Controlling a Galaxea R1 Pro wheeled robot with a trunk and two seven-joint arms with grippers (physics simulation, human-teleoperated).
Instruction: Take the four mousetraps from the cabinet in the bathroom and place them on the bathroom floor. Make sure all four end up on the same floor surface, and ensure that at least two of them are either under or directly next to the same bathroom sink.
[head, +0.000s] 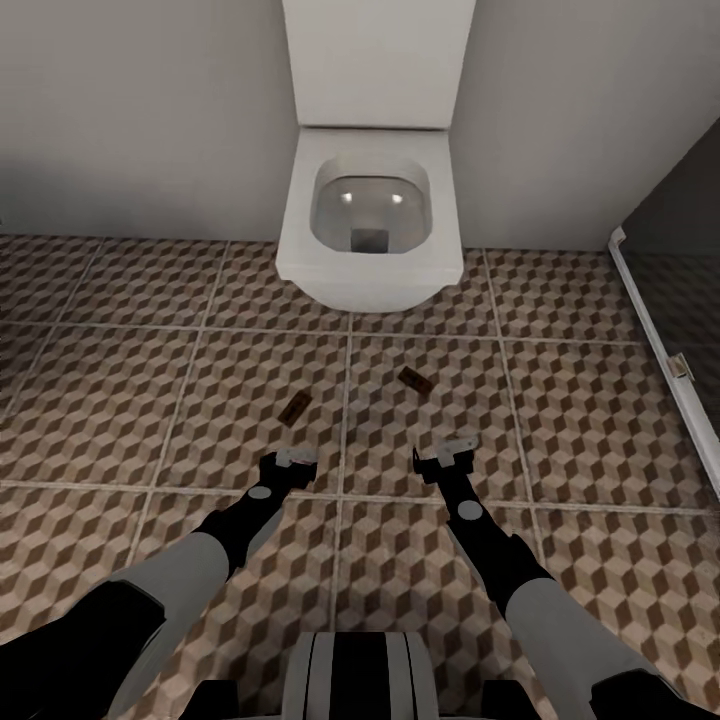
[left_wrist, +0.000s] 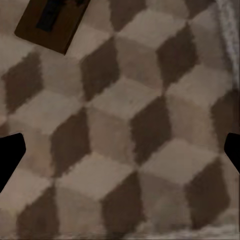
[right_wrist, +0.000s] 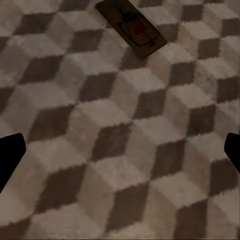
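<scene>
Tan flat mousetraps (head: 294, 408) (head: 414, 379) lie on cube-patterned bathroom floor (head: 600, 420); both grippers (head: 296, 457) (head: 446, 451) spread wide, empty.

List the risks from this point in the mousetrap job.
Both mousetraps, the left one and the right one, lie on the bathroom floor in front of the toilet, with no sink in sight, so the sink condition may go unmet. The left gripper and right gripper hang open and low nearby; a forward move might nudge either trap.
</scene>
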